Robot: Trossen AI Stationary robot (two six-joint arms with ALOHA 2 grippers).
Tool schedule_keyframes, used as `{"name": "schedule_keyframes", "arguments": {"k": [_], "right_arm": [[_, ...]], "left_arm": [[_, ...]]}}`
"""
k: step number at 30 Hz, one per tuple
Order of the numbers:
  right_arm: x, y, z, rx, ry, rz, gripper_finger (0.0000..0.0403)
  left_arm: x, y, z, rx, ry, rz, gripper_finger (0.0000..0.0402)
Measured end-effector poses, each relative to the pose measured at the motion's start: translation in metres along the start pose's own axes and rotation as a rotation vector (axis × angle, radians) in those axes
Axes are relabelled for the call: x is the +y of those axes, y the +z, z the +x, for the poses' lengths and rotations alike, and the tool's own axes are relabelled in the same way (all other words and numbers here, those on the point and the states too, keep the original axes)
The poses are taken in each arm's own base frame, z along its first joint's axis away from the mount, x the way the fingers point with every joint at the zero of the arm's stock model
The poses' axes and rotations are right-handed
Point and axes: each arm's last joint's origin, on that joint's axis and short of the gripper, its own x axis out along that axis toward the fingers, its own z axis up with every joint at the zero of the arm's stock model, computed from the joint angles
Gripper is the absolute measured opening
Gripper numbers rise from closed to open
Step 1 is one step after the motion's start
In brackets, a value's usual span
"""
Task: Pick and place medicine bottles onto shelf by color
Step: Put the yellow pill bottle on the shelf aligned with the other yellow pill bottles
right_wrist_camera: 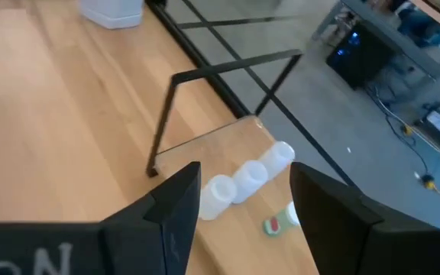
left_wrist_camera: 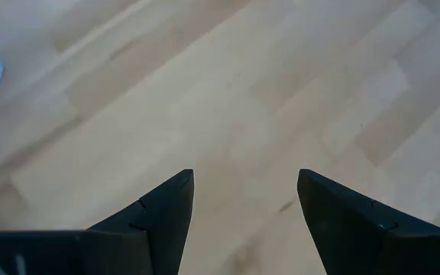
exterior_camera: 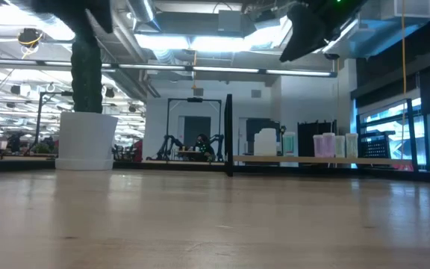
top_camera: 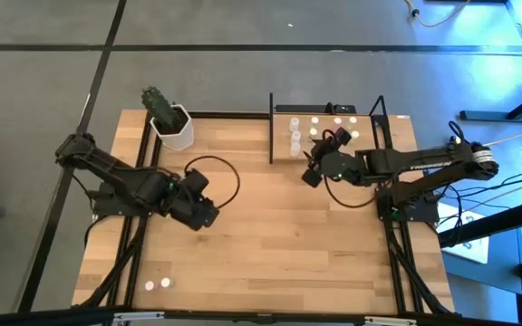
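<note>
**Both my grippers empty, one beside the shelf**

My right gripper (right_wrist_camera: 243, 202) hangs over the table just off the shelf (top_camera: 397, 122) at its 8 o'clock corner, fingers apart with nothing between them. Past them I see three white-capped medicine bottles (right_wrist_camera: 247, 181) in a touching row on the shelf's near end, and a green-bodied one (right_wrist_camera: 272, 225) just beyond. A thin black upright (right_wrist_camera: 161, 126) of the shelf frame stands between my fingers and the open tabletop.

My left gripper (left_wrist_camera: 243, 221) moves over bare wood at about 9 o'clock from the table's middle, fingers spread wide and empty.

A white plant pot (top_camera: 173, 127) sits at the table's 11 o'clock corner. Two loose bottles (top_camera: 158, 284) lie at 7 o'clock near the front edge, well apart from both arms.
</note>
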Motion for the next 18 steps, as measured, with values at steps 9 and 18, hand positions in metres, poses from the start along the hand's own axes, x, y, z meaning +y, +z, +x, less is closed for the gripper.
{"name": "schedule_keyframes", "arguments": {"k": [9,18], "right_arm": [[0.004,0.0,-0.004,-0.012,0.019,-0.036,0.0204],[0.004,0.001,-0.004,-0.016,0.02,-0.027,0.0204]], "left_arm": [[0.004,-0.022,-0.011,0.098,0.044,-0.246,0.0228],[-0.003,-0.041,-0.021,0.12,-0.024,-0.188,0.0228]]}}
